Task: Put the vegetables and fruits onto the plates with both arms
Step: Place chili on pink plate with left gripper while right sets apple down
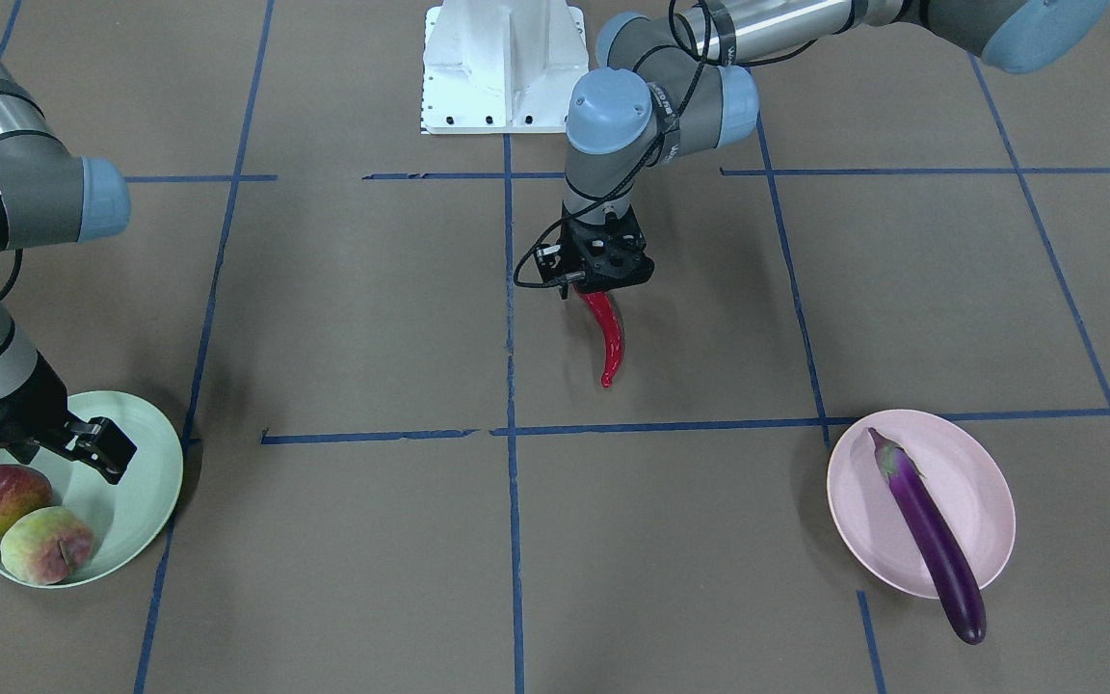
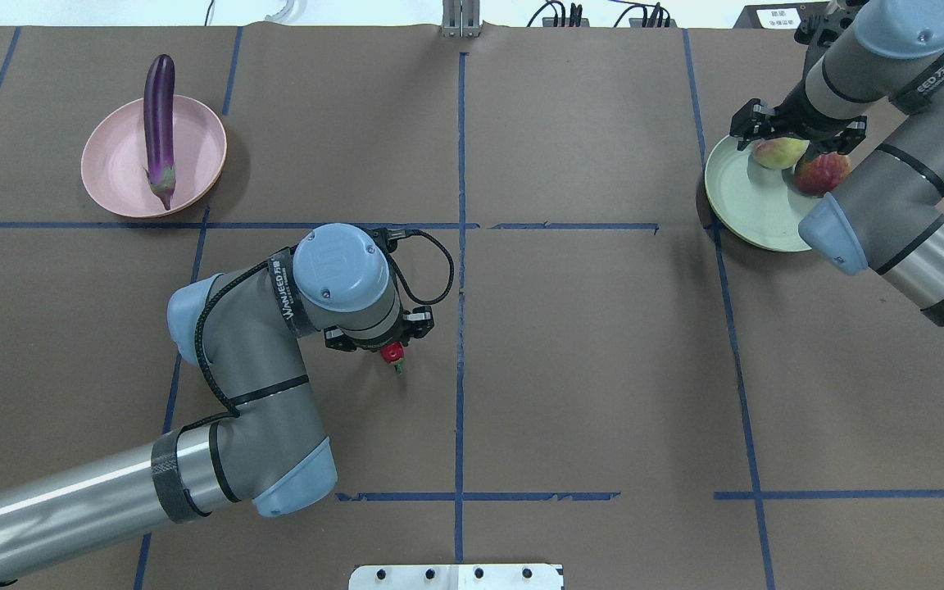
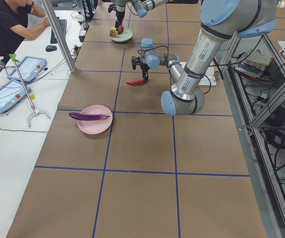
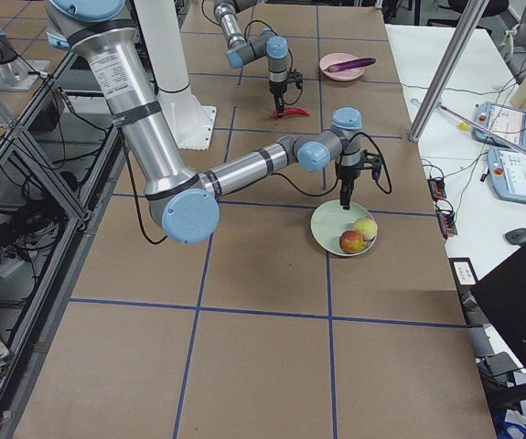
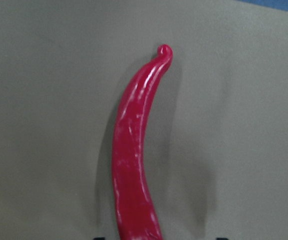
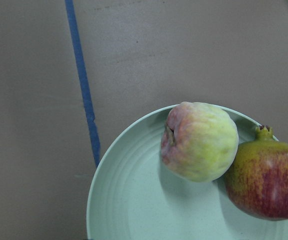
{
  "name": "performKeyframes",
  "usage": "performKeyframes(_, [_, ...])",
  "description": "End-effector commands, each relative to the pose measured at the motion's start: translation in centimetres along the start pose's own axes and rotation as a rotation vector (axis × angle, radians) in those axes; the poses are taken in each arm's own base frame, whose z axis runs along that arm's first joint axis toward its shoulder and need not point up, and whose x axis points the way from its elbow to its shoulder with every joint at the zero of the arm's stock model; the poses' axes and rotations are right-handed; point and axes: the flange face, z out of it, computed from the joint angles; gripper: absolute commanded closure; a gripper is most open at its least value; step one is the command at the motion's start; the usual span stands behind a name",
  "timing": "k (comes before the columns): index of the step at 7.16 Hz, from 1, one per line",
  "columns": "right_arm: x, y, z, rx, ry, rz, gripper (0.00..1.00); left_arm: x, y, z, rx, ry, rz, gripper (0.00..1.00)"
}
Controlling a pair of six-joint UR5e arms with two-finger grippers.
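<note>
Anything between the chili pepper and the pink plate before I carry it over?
No objects. The front-facing view shows only bare brown table and blue tape lines between the chili pepper and pink plate.

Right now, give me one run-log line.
left pincer: closing on curved red chili pepper | right pincer: open over mint-green plate holding peach, pomegranate | purple eggplant: on pink plate

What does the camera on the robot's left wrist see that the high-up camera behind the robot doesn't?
Only the left wrist view shows the red chili pepper along most of its length, right up to its curly tip. Only the overhead view shows the pink plate with the eggplant on it, the green plate with the peach and pomegranate, the left hand closing on the chili's stem end, and the right hand open over the fruits. Both show the chili and the brown table.
</note>
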Motion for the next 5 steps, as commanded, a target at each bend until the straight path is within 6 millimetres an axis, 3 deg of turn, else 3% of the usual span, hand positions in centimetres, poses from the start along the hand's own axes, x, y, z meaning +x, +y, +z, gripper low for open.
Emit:
performKeyframes(1, [2.3,3.3,-2.4,-0.037,-0.048,-0.005,0.0,-2.5,-6.4,-4.4,0.058,0.012,-0.07,1.0])
performKeyframes(2, [3.1,4.3,-3.7,-0.058,-0.06,0.001,0.0,-6.7,-12.9,-8.3,0.067,0.04,-0.154,1.0])
performKeyframes(3, [3.4,5.4,-5.2,-0.062,-0.066,0.001,0.0,-11.8,-19.1,-10.8,0.107,0.029,-0.191,1.0])
performKeyframes(4, [3.7,6.4,-6.7,-0.062,-0.069,0.001,0.0,-15.9,-24.0,-10.6,0.138,-0.03,-0.194,1.0])
performKeyframes(5, [4.0,7.3,-7.9,-0.068,-0.069,0.008,0.0,-18.6,-26.9,-9.5,0.144,-0.077,-0.235,1.0])
